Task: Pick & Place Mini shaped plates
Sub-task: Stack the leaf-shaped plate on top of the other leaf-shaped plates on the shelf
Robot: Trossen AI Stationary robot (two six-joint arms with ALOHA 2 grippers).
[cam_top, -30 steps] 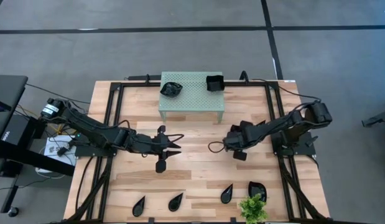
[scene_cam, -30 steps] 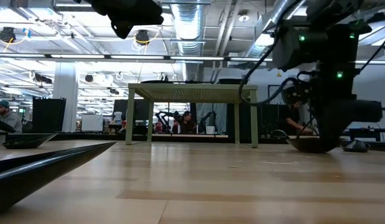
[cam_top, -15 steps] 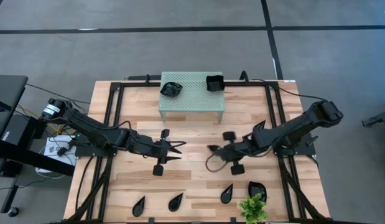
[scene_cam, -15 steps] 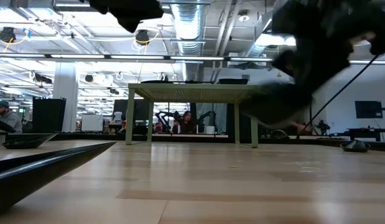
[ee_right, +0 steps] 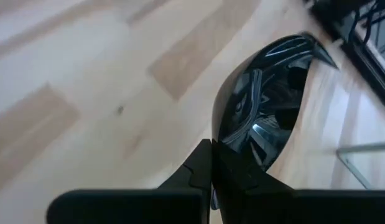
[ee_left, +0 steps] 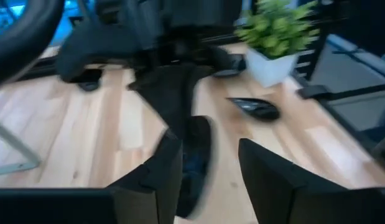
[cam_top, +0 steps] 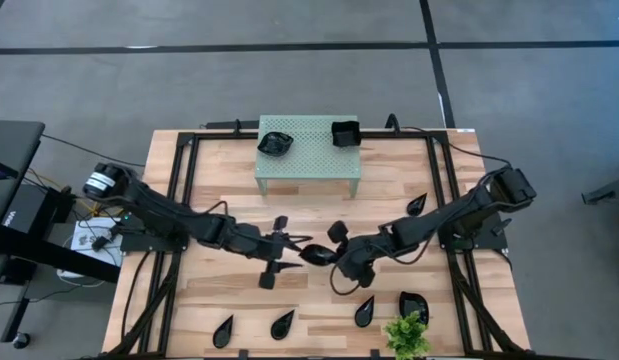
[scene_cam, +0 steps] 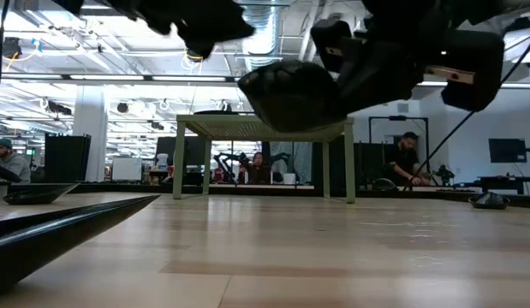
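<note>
Since a moment ago the right hand (cam_top: 324,252) has swung from centre-right to mid-frame, closed on a teardrop plate (cam_top: 315,253) held above the bench (cam_top: 389,195), meeting the left hand (cam_top: 297,243), whose fingers gape, likely for a handover.

Table centre is crowded: left gripper (cam_top: 297,243) and right gripper (cam_top: 327,251), which grips a plate (cam_top: 316,253), meet nose to nose, blocking passage. Stand (cam_top: 308,148) occupies the far edge. Near edge holds teardrop plates (cam_top: 282,323) and plant (cam_top: 407,334). Bare wood lies open between stand and arms.
</note>
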